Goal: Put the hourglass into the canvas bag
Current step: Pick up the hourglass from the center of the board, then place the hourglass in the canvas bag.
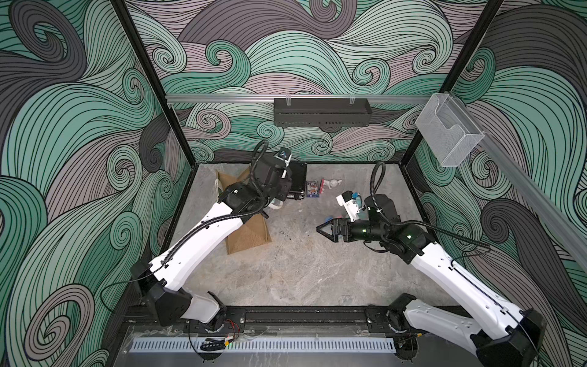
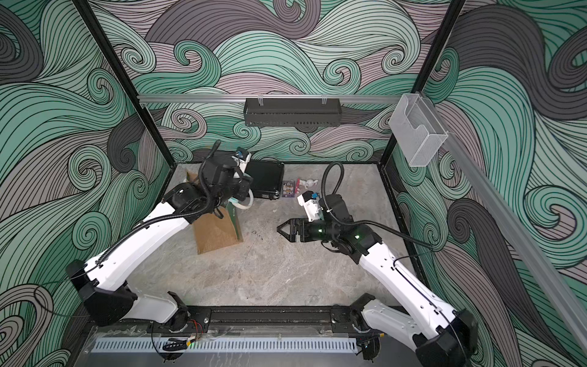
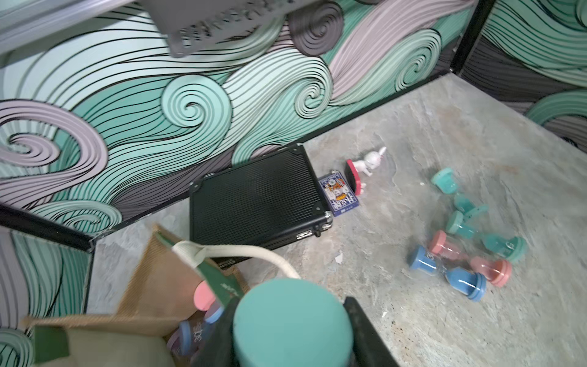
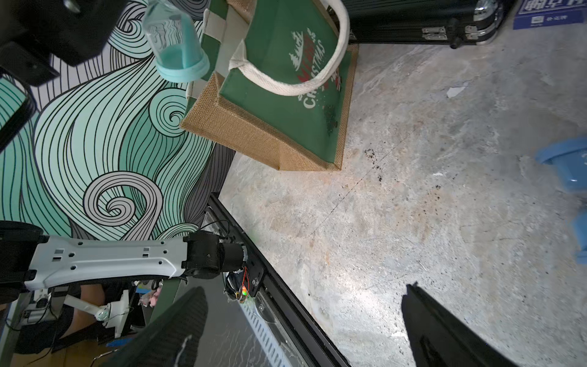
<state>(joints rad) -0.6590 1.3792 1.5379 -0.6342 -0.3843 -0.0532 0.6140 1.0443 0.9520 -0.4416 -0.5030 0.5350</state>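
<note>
My left gripper (image 3: 292,332) is shut on a teal hourglass (image 3: 292,321); its round end cap fills the space between the two black fingers. In the right wrist view this hourglass (image 4: 175,47) hangs upright close to the top edge of the canvas bag (image 4: 286,105). The bag is tan burlap with green panels, white lettering and cream handles, and it stands at the back left in both top views (image 1: 247,236) (image 2: 219,236). A pink and a blue hourglass (image 3: 203,297) lie inside its mouth. My right gripper (image 1: 319,229) (image 4: 305,287) is open and empty over bare table.
Several loose hourglasses (image 3: 460,254) in blue, pink and teal lie on the table by the right arm. A flat black case (image 1: 297,184), a card box (image 1: 312,190) and a white rabbit figure (image 1: 333,183) sit along the back wall.
</note>
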